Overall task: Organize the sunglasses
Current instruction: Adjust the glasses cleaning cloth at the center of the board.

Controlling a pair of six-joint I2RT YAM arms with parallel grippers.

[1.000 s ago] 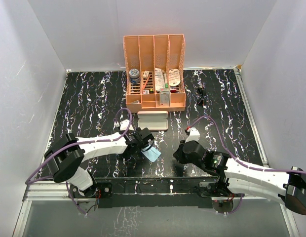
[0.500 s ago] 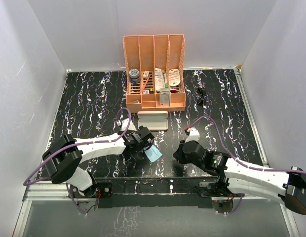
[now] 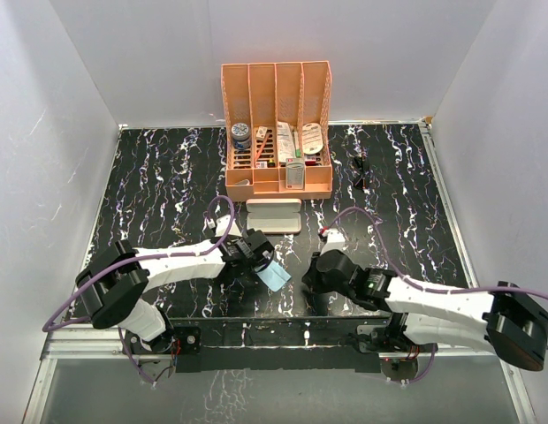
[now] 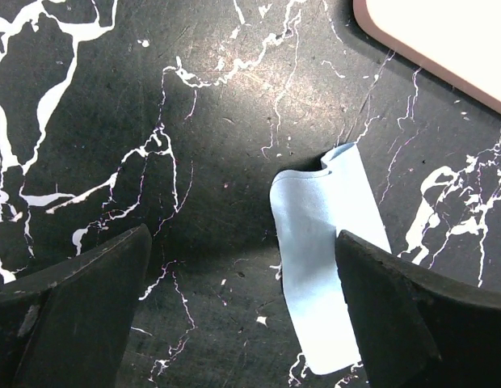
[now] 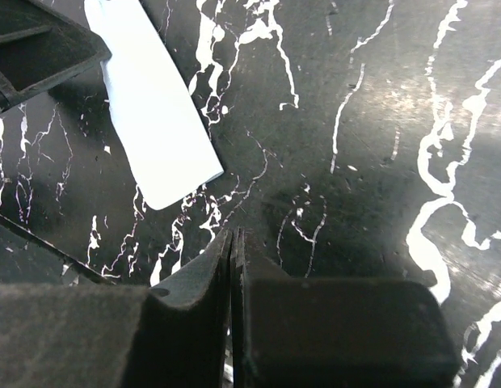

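Note:
The sunglasses are small, black and thin-framed; they lie on the table at the back right, right of the organizer. The pink case lies open in front of the organizer; its corner shows in the left wrist view. The light blue cloth lies folded on the table. My left gripper is open and empty just above the cloth, whose right edge lies under the right finger. My right gripper is shut and empty, just right of the cloth.
An orange desk organizer with several small items stands at the back middle. White walls close in the table on the left, back and right. The arms' bases sit at the near edge.
My left gripper has let go of the cloth, which now lies on the table. My right gripper has moved left toward the cloth.

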